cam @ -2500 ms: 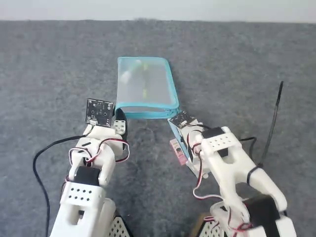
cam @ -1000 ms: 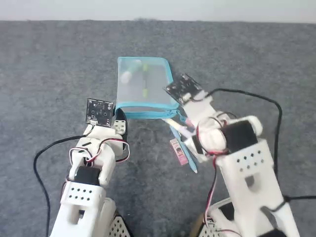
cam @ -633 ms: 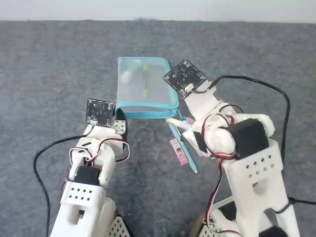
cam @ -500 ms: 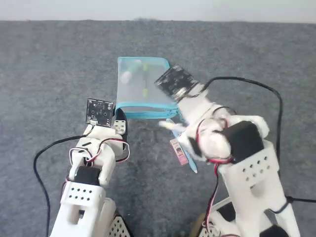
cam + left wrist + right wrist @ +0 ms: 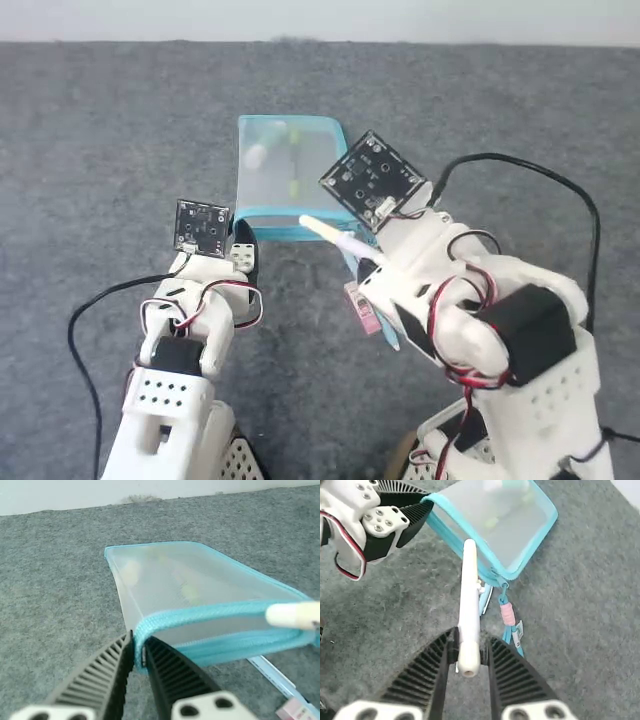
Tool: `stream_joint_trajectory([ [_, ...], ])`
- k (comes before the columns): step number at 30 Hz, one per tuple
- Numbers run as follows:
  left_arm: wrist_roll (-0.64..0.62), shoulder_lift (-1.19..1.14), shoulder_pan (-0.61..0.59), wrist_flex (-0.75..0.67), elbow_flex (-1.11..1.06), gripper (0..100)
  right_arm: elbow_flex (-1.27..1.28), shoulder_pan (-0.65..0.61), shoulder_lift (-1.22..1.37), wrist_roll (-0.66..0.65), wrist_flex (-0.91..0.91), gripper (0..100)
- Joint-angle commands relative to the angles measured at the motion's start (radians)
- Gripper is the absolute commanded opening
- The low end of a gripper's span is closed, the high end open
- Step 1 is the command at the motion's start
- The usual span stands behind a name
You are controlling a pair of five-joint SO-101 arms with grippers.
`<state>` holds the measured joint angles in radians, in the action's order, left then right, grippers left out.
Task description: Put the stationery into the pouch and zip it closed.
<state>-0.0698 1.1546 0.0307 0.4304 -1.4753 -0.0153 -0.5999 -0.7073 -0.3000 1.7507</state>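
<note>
The right gripper [image 5: 469, 639] held a white pen [image 5: 469, 590] tightly, its tip just before the pouch [image 5: 510, 530] mouth. The left gripper [image 5: 138, 652] pinched the pouch's corner. If the mouth sagged, I thought, the pen could slide outside.

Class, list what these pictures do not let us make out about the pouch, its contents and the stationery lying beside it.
Contents of the pouch: high view, just pale and green smudges behind its cloudy wall.
Blue strip and pink item: left wrist view, cut off by the edge; high view, partly under the right arm.
Pouch mouth: left wrist view, seen from the front, with the white pen in front; the part behind the pen cannot be judged.
</note>
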Motion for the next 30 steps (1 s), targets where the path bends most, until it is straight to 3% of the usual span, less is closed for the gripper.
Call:
stream_joint_trajectory([
  [1,-0.008,-0.002,-0.005,-0.032,0.031,1,-0.021,0.016,-0.013,0.012,-0.001,0.8],
  [30,-0.006,0.002,-0.005,-0.034,0.033,1,-0.021,0.016,0.433,0.037,-0.211,0.8],
])
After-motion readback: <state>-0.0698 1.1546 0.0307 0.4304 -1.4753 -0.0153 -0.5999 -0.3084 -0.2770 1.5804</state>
